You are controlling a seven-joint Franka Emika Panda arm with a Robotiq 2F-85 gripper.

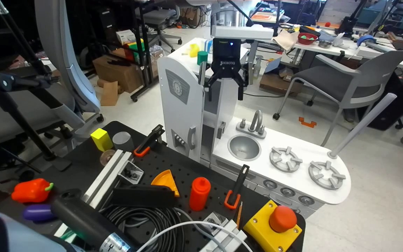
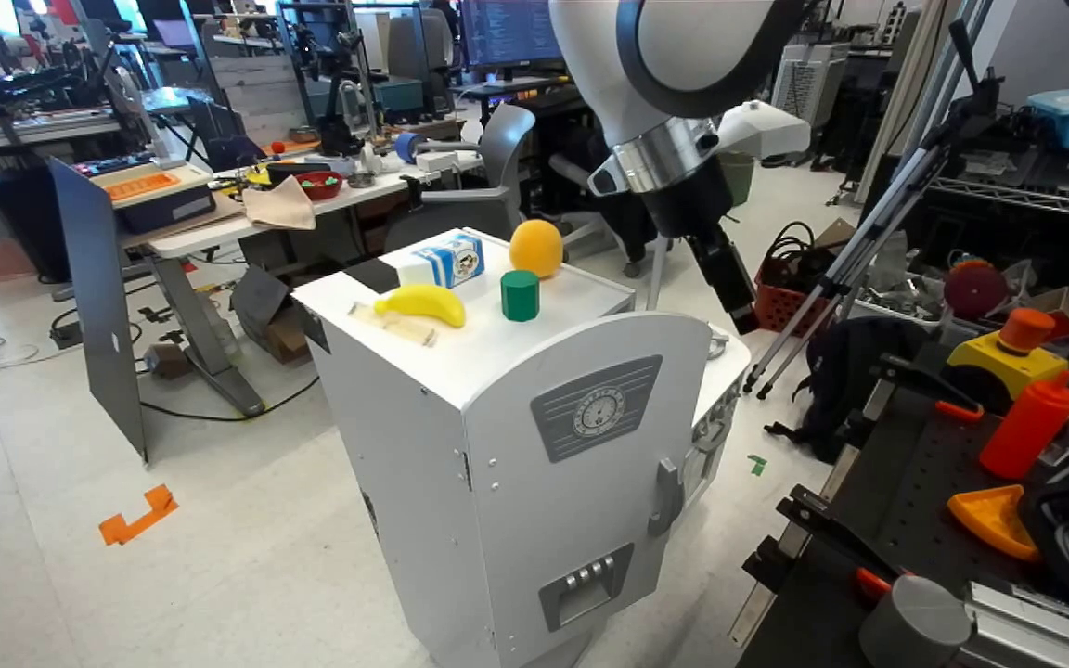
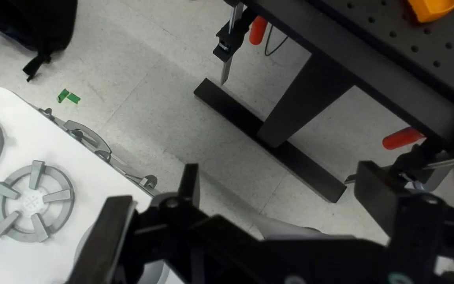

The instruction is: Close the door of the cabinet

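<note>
The door point(image 1: 184, 115) is a pale panel with an arched top, a grey inset and a grey handle point(image 2: 667, 496). It stands ajar from the cabinet point(image 2: 386, 445), a tall white tower; in an exterior view the shelved inside point(image 1: 209, 119) shows past its free edge. The door's outer face point(image 2: 581, 520) also shows in an exterior view. My gripper point(image 1: 225, 94) is open and empty, raised near the door's free edge, with its fingers pointing down. In the wrist view the jaws point(image 3: 280, 177) are wide apart over floor; a pale edge, seemingly the door's, is mostly hidden by the gripper body.
A low white counter with a sink point(image 1: 244, 147) and burners point(image 1: 285, 159) adjoins the cabinet. A banana point(image 2: 423, 302), green block point(image 2: 520, 295), orange ball point(image 2: 535, 248) and carton point(image 2: 446, 260) sit on the cabinet. A black pegboard table point(image 1: 145, 171) with clamps stands before the door.
</note>
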